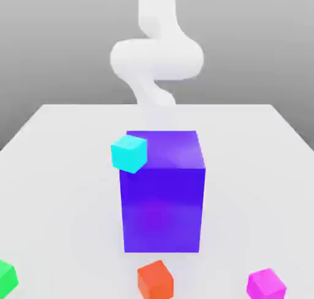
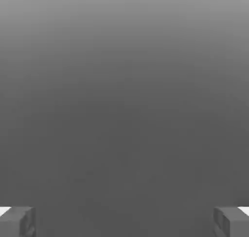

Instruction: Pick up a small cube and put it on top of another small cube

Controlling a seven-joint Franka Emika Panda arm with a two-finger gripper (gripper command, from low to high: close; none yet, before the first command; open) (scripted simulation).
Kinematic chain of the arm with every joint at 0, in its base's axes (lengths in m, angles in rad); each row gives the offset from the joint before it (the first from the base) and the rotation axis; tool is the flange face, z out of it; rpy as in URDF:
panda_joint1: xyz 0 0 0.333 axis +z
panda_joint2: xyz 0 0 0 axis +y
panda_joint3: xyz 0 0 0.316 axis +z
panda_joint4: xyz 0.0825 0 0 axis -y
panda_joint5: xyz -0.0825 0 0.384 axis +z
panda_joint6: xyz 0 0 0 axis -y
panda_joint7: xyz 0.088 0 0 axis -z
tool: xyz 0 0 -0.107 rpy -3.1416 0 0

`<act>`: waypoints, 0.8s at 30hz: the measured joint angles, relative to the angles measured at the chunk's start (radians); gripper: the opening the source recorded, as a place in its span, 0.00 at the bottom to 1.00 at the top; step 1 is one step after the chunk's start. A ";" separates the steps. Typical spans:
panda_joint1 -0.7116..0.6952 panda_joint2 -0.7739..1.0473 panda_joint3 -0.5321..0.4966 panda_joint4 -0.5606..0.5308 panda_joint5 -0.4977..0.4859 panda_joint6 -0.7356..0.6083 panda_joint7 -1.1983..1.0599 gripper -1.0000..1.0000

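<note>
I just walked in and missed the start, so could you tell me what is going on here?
Nothing is being handled yet. The gripper is open and holds nothing. On the white table a big purple-blue block stands in the middle, with a small cyan cube at its upper corner on the exterior view's left. Along the near edge sit a green cube, an orange-red cube and a magenta cube, all apart. The magenta cube has not yet been stacked on the green one.

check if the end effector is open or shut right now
Open. In the hand view the end effector has its two fingertips standing far apart at opposite edges, with nothing between them.
</note>
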 joint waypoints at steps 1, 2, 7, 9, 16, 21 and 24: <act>0.000 0.039 0.012 0.000 -0.006 0.011 0.005 0.50; 0.001 0.077 0.023 0.001 -0.011 0.022 0.010 0.50; 0.006 0.259 0.076 0.003 -0.043 0.075 0.036 0.50; 0.009 0.332 0.096 0.003 -0.057 0.096 0.048 0.50; 0.031 0.586 0.155 0.006 -0.113 0.169 0.093 0.50; 0.077 0.767 0.175 0.008 -0.148 0.222 0.122 0.50; 0.096 0.875 0.185 0.009 -0.161 0.254 0.132 0.50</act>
